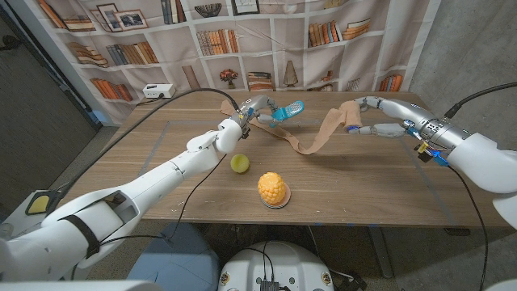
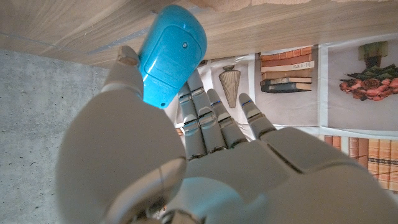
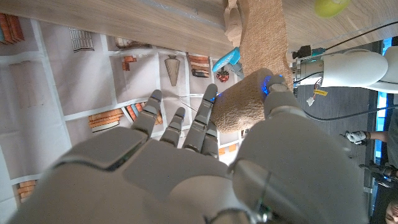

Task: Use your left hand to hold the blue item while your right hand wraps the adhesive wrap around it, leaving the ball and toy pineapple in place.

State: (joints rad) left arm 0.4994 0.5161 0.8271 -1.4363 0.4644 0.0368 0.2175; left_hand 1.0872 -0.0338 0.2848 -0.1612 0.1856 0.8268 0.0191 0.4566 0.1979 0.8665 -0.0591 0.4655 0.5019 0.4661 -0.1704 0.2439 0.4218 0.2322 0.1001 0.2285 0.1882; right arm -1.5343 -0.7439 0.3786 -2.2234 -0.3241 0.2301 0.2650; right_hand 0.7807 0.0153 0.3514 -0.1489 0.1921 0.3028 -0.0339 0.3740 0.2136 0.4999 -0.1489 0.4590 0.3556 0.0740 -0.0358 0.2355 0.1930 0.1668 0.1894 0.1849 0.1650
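My left hand point(image 1: 252, 110) holds the blue item point(image 1: 288, 111) above the far middle of the table; the left wrist view shows the blue item point(image 2: 169, 55) pinched between thumb and fingers point(image 2: 205, 115). A tan strip of adhesive wrap point(image 1: 311, 137) trails across the table beneath the blue item and rises to the roll point(image 1: 353, 113) held in my right hand point(image 1: 373, 117). The right wrist view shows the roll point(image 3: 244, 106) gripped by that hand point(image 3: 205, 155), with the strip running past the blue item point(image 3: 225, 60). The yellow-green ball point(image 1: 239, 163) and the toy pineapple point(image 1: 274, 190) sit on the table nearer me.
The wooden table point(image 1: 161, 178) has open surface to the left and right of the ball and pineapple. A bookshelf backdrop point(image 1: 242, 40) hangs behind the far edge. A white device point(image 1: 159, 90) sits beyond the table's far left corner. Cables run along both arms.
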